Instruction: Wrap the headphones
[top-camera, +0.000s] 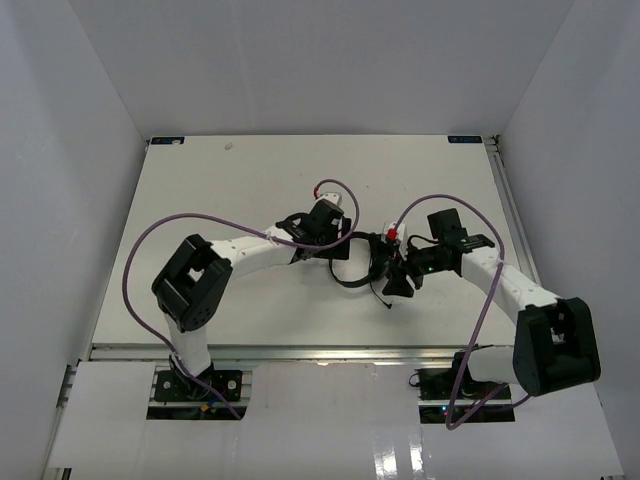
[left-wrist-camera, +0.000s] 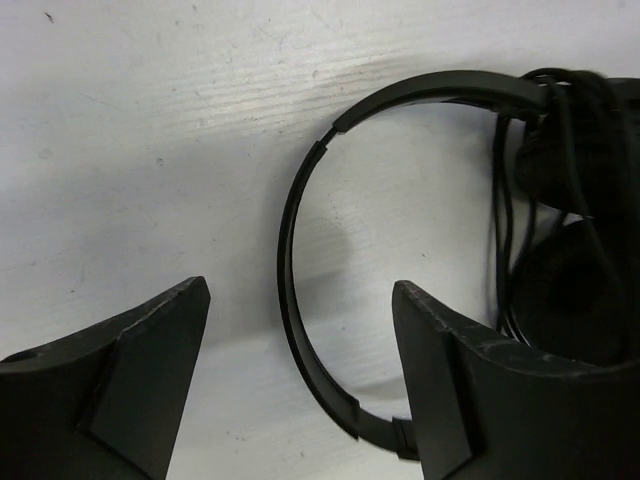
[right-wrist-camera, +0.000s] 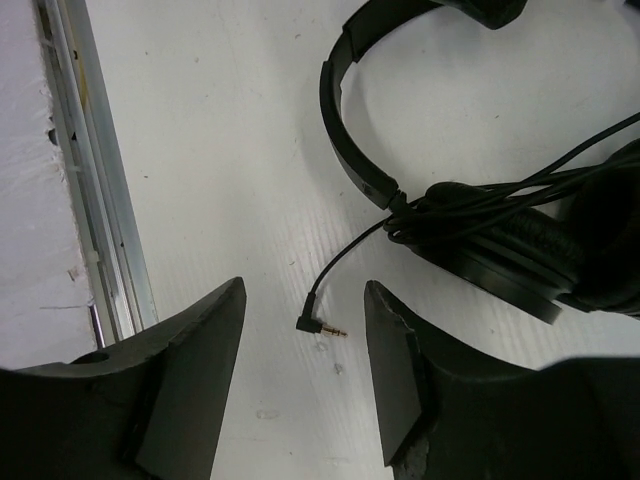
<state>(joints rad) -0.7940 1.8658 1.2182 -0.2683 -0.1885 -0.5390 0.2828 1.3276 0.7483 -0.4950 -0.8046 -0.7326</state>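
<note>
A: Where were the headphones (top-camera: 365, 262) at this mark?

B: On the white table (top-camera: 220, 190), near its middle, between the two wrists as seen from above. They lay flat. The headband (left-wrist-camera: 288, 230) made an open arc on the surface, and the earcups (left-wrist-camera: 570, 290) sat close together at one end.

A: And the cable?

B: The cable (right-wrist-camera: 470, 205) was bunched in several loops over the earcups, where the headband meets them. A short free tail ran out of the bundle and ended in the plug (right-wrist-camera: 322, 326), which lay on the table apart from the earcup.

A: Left gripper?

B: The left gripper (left-wrist-camera: 300, 295) had its fingers spread wide and held nothing. In its wrist view the headband arc passed between the two fingers, down on the table. The band ran behind the finger at the right of that view, and I could not tell whether they touched.

A: Right gripper?

B: The right gripper (right-wrist-camera: 304, 290) also had its fingers apart and was empty. The plug lay on the table in the gap between the fingertips and touched neither. The metal rail (right-wrist-camera: 95, 200) at the table edge showed at the left of that view.

A: Anything else noted?

B: Purple cables (top-camera: 135, 270) arched over both arms. The right arm's cable passed near the headphones in the top view.
</note>
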